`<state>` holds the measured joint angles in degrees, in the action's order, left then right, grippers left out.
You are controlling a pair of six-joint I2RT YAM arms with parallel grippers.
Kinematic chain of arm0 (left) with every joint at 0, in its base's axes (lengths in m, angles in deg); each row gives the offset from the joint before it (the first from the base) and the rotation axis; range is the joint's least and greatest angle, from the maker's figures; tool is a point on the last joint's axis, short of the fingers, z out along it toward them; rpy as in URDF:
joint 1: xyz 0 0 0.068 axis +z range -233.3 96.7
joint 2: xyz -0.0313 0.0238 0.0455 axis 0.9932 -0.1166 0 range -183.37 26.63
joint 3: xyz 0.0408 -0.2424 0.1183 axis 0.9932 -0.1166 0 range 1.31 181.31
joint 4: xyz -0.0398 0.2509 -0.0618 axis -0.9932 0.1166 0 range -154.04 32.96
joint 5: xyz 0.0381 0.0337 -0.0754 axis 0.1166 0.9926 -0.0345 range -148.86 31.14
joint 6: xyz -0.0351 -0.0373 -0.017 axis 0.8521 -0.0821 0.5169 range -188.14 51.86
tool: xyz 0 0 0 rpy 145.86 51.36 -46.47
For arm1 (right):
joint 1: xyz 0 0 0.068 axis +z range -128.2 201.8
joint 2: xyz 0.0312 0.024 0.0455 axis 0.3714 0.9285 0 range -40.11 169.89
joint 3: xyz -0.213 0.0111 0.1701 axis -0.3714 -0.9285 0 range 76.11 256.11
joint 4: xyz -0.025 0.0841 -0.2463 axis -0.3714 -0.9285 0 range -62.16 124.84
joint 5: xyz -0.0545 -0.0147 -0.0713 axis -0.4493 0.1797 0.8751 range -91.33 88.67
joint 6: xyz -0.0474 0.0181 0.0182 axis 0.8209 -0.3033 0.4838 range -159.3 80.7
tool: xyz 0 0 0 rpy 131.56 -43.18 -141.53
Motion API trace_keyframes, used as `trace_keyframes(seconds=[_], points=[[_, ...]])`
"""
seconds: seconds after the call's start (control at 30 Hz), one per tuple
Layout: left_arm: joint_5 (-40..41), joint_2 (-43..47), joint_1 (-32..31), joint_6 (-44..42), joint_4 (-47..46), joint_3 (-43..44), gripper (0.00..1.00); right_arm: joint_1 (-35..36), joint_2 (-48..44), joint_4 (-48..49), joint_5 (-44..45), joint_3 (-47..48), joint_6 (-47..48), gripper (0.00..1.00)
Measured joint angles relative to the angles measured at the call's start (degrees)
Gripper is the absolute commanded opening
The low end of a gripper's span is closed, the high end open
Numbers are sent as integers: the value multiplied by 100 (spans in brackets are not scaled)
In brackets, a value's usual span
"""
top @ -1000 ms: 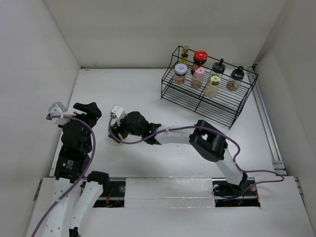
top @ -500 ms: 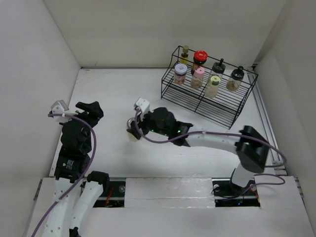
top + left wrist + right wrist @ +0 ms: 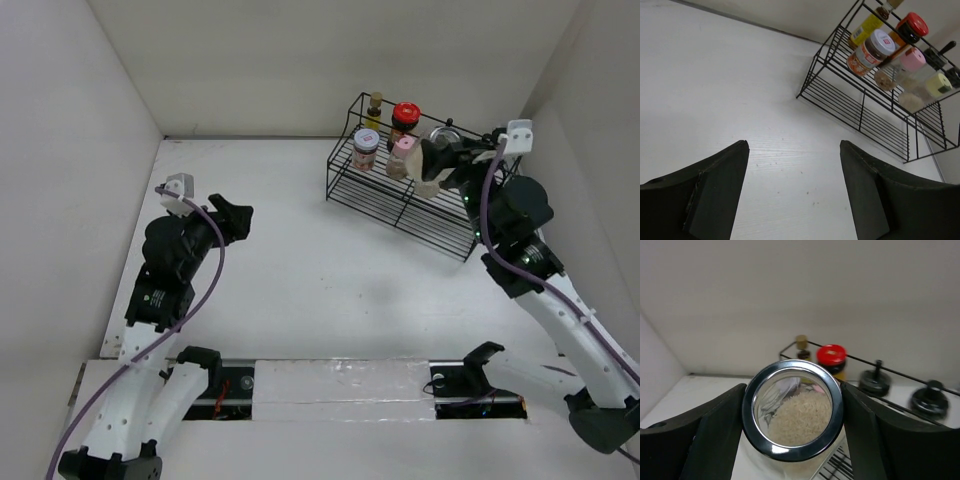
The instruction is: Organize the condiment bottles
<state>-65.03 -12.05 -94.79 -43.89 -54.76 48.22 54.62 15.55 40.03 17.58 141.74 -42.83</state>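
Observation:
My right gripper [image 3: 441,156] is shut on a clear jar [image 3: 792,412] with a silver ring lid and beige grains inside. It holds the jar over the right half of the black wire rack [image 3: 396,212]. In the rack stand a brown-capped bottle [image 3: 375,102], a red-capped bottle [image 3: 405,113], a bluish-white-capped jar [image 3: 365,148] and a pink-capped bottle [image 3: 402,156]. The right wrist view shows the red cap [image 3: 831,354] and two black caps [image 3: 875,380] beyond the jar. My left gripper [image 3: 238,218] is open and empty over the table's left side, facing the rack [image 3: 860,107].
White walls enclose the table on three sides. The rack's lower tiers [image 3: 875,125] hold nothing. A pale yellow cap [image 3: 938,84] shows beside the pink one [image 3: 913,59] in the left wrist view.
My right arm has swung from the table's left-middle over to the rack, carrying the jar. My left gripper has moved right and forward.

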Motion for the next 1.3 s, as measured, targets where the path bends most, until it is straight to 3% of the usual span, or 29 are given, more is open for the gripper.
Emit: trace_keyframes(seconds=[0.33, 0.57, 1.1, 1.3], points=[[-721, -96, 0, -221, -96, -28, 78, -1598, 46, -1366, 334, -203, -278, 56], [-1045, -227, 0, -310, -101, -28, 96, -2352, 581, -1497, 245, -280, -450, 56], [-1290, -393, 0, -341, -184, -28, 100, -2640, 1429, -916, -48, -796, -702, 59], [-1292, -393, 0, -341, -181, -28, 100, -2656, 1554, -616, -20, -876, -730, 68]])
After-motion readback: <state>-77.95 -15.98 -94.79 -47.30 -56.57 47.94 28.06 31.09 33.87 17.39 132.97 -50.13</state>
